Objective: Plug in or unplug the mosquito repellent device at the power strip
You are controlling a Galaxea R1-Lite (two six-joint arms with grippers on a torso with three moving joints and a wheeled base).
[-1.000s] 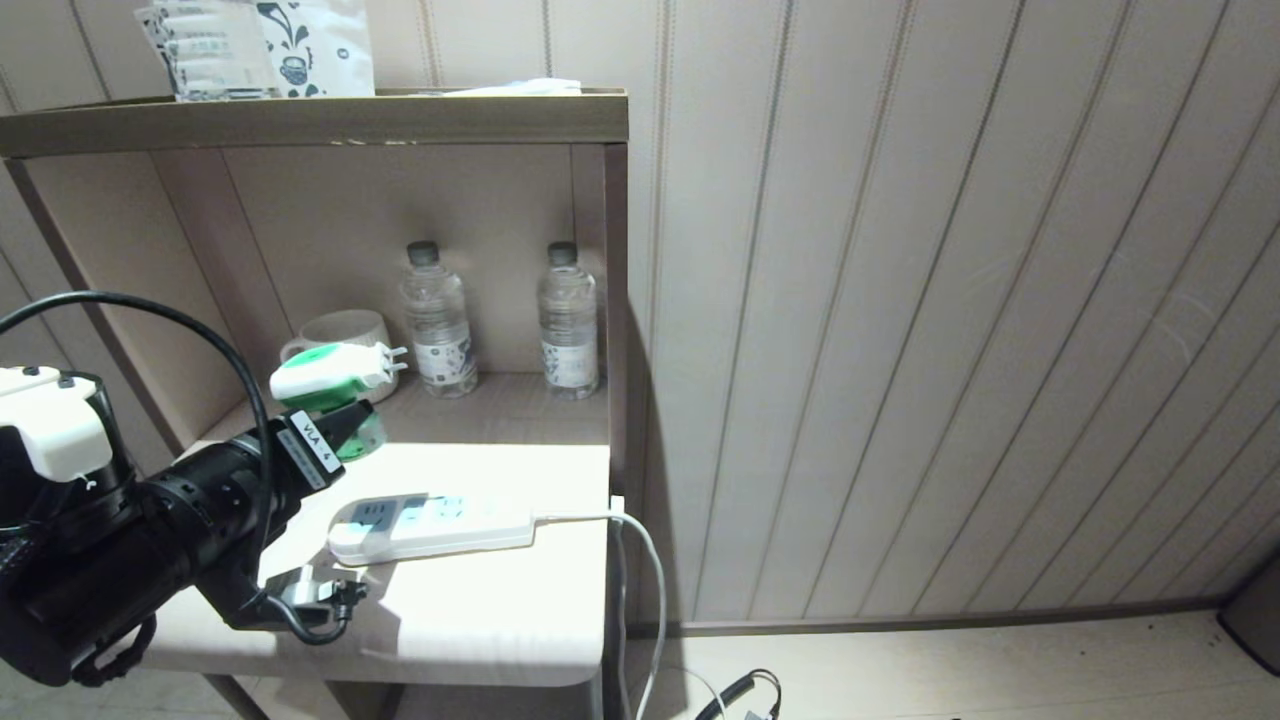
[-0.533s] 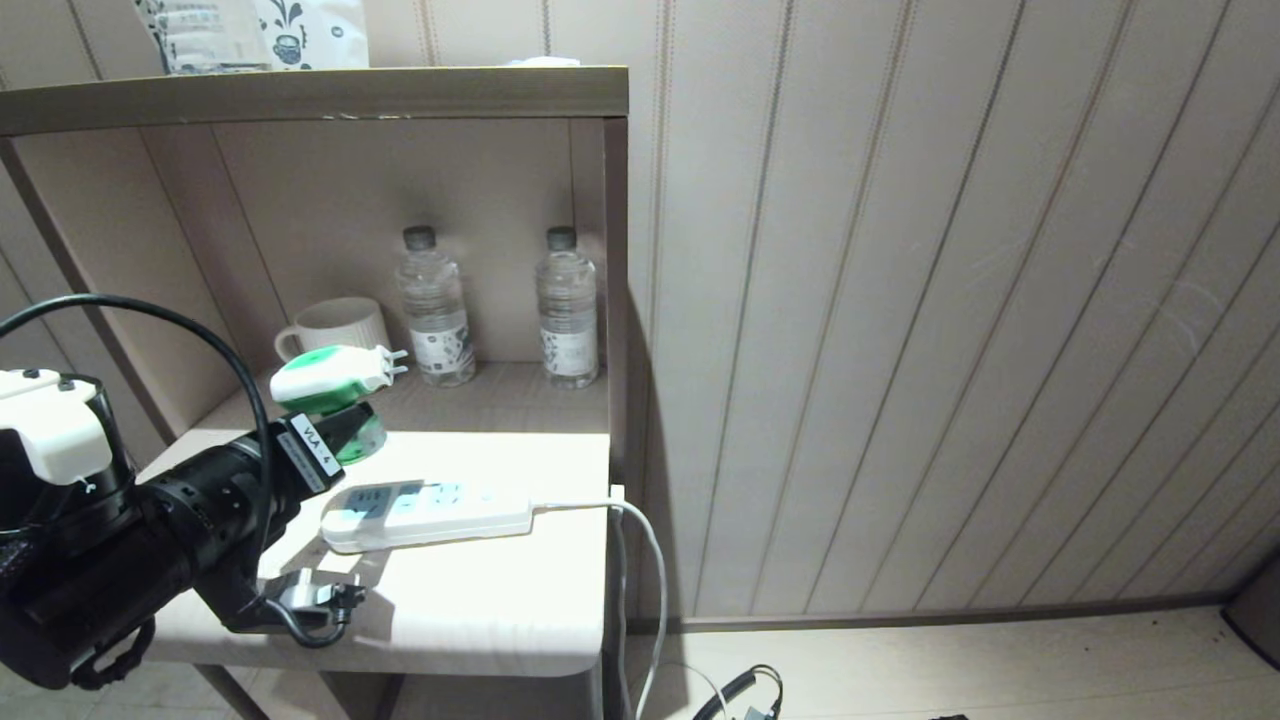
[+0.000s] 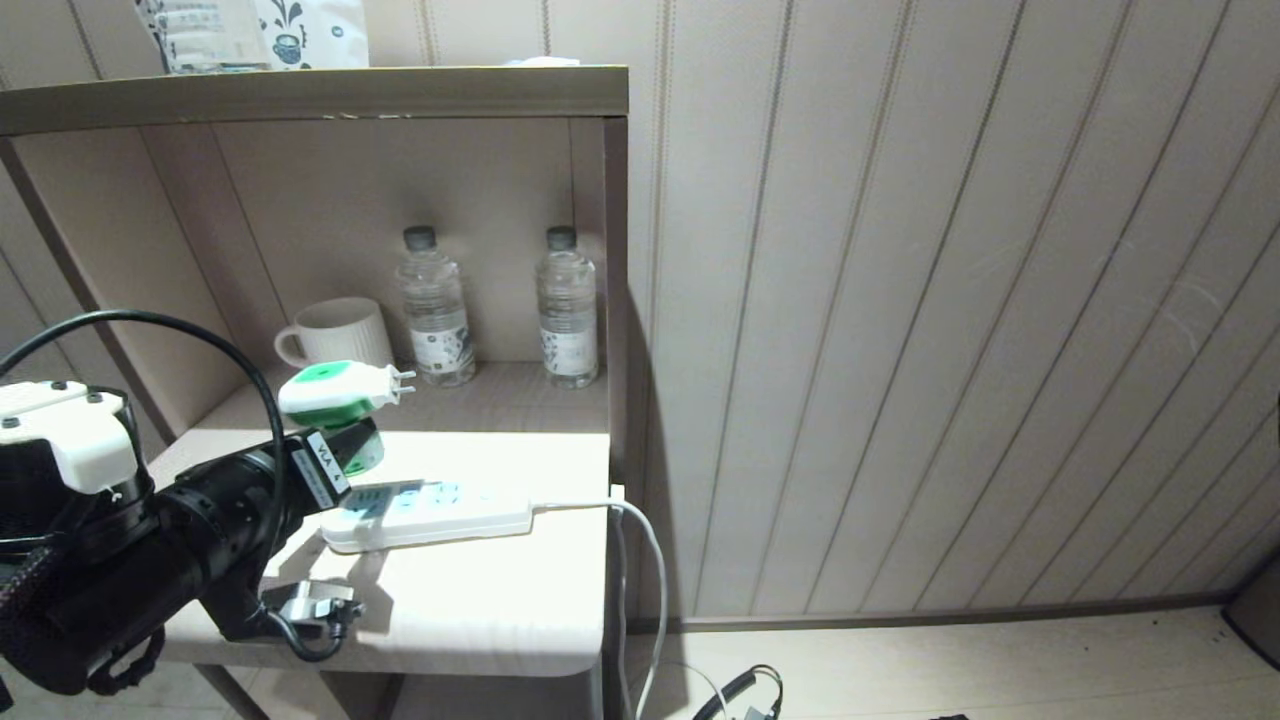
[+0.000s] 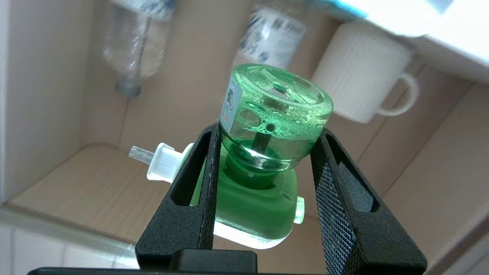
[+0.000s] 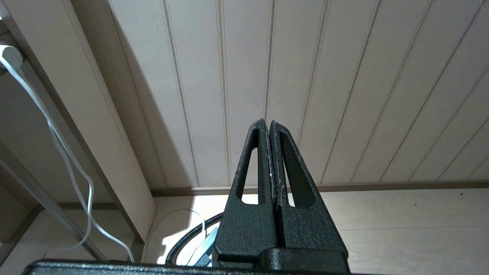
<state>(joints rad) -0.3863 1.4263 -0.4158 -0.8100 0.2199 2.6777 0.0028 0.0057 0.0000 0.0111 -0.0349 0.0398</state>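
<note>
The mosquito repellent device (image 3: 335, 395) hangs in the air above the left end of the white power strip (image 3: 430, 512), its white-and-green head on top and its two prongs pointing right toward the bottles. My left gripper (image 3: 352, 440) is shut on its translucent green bottle (image 4: 275, 114), one black finger on each side of it. The strip lies flat on the pale table (image 3: 480, 610) with its cable running off the right edge. My right gripper (image 5: 267, 124) is shut on nothing, parked low and facing the panelled wall.
At the back of the shelf niche stand two clear water bottles (image 3: 435, 305) (image 3: 568, 305) and a white ribbed mug (image 3: 340, 333). The niche's side panel (image 3: 615, 300) bounds the right. Black cables (image 3: 740, 695) lie on the floor.
The view has shifted slightly downward. My left gripper has sunk a little with the device, closer to the strip's left end, and the prongs now point more level.
</note>
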